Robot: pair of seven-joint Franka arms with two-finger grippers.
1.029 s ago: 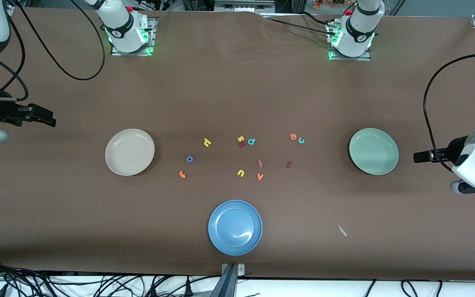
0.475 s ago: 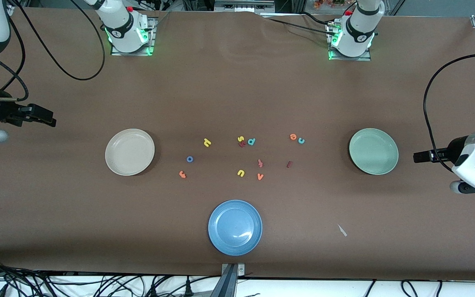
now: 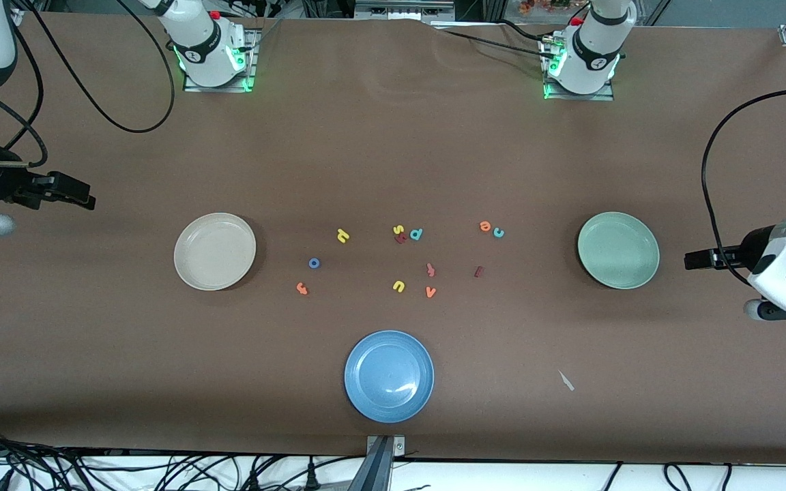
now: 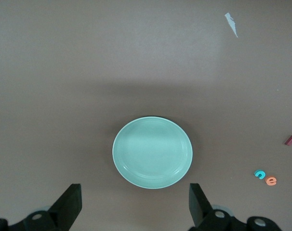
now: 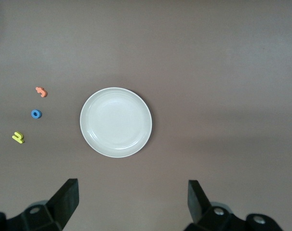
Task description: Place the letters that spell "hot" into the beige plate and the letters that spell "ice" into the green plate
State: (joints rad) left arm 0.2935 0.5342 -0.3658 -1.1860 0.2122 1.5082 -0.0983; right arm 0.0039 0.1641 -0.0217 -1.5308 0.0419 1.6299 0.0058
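a dozen tiny bright foam letters (image 3: 314,262), seemingly flat, between two shallow plates (image 3: 181,266).

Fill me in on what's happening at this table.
Nothing is being handled yet. The left gripper is open over the table at the left arm's end, near the green plate; the right gripper is open at the right arm's end, near the beige plate. Both plates hold nothing. The foam letters, among them the blue o and teal c, lie scattered between them; a blue plate sits nearer the camera.
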